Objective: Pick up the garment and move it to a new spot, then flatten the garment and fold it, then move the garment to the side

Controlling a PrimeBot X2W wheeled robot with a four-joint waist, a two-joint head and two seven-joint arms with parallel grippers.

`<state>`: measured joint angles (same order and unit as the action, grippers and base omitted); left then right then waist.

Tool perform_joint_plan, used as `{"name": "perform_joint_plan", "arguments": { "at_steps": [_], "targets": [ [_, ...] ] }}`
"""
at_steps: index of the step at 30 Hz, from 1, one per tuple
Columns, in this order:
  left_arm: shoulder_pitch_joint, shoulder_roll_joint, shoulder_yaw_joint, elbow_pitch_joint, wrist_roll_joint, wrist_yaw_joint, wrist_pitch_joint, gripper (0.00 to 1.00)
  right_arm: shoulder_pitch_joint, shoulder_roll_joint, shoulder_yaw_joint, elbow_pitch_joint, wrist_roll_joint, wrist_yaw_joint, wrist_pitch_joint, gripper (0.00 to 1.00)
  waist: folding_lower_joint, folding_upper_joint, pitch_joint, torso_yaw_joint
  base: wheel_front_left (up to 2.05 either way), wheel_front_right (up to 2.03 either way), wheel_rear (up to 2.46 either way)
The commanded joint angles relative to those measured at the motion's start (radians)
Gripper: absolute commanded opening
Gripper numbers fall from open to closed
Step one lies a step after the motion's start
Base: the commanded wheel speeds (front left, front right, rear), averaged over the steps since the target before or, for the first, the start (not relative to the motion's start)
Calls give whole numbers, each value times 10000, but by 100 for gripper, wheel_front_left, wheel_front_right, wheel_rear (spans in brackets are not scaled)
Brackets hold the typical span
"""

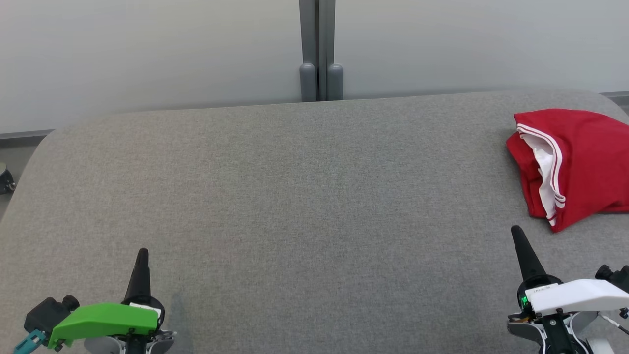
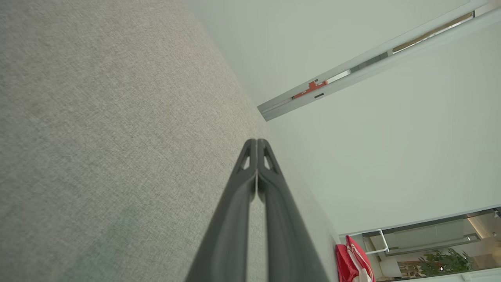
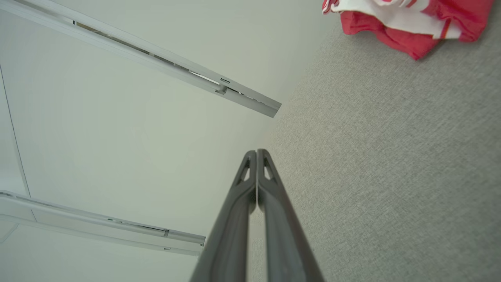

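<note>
Garment (image 1: 580, 162), red folded fabric with white-striped trim, lies at two o'clock on grey fabric worktop (image 1: 295, 196), seemingly set aside; left hand (image 1: 142, 253) and right hand (image 1: 515, 230) sit closed and empty at seven and five o'clock.

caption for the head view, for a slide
Red garment bunched far right on the grey surface; left pincer and right pincer shut, empty.

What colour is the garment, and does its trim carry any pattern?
Red garment with white lining and white-striped trim, clearest in the head view.
</note>
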<state>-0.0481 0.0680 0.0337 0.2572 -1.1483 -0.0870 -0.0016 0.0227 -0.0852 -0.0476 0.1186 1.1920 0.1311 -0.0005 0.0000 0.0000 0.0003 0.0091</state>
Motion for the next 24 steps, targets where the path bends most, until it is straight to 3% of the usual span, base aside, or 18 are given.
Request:
{"name": "perform_joint_plan", "arguments": {
  "at_steps": [1, 24],
  "targets": [
    [-264, -11, 96, -117, -306, -71, 53, 0, -264, -49, -34, -10, 297, -2, 66, 0, 0, 0, 1, -2, 0, 0, 0],
    [-467, -78, 451, -129, -2345, -263, 589, 0, -790, 11, -161, 592, 2287, -2, 437, 0, 0, 0, 12, -39, 0, 0, 0]
  ]
}}
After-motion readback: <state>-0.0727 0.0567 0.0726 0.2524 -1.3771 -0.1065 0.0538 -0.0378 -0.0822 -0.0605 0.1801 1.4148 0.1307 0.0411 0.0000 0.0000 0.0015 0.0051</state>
